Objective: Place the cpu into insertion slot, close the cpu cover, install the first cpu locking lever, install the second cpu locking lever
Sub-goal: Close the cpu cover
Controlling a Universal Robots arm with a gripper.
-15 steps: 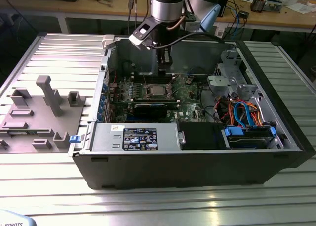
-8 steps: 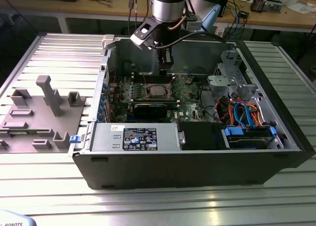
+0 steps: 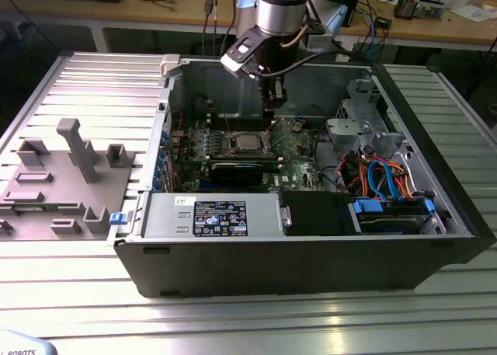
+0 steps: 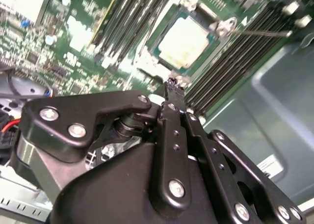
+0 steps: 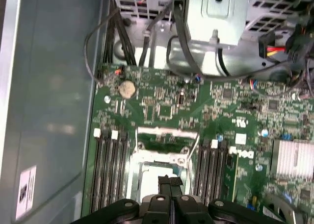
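While the cpu (image 4: 184,41) is sitting flat in its socket (image 4: 148,63) on the motherboard (image 4: 73,33), the jaws are hovering just above it, slightly toward the exterior view's right, clenched together, grasping nothing.

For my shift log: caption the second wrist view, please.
Shut tool poised close beside the cpu, which sits seated in the green motherboard.
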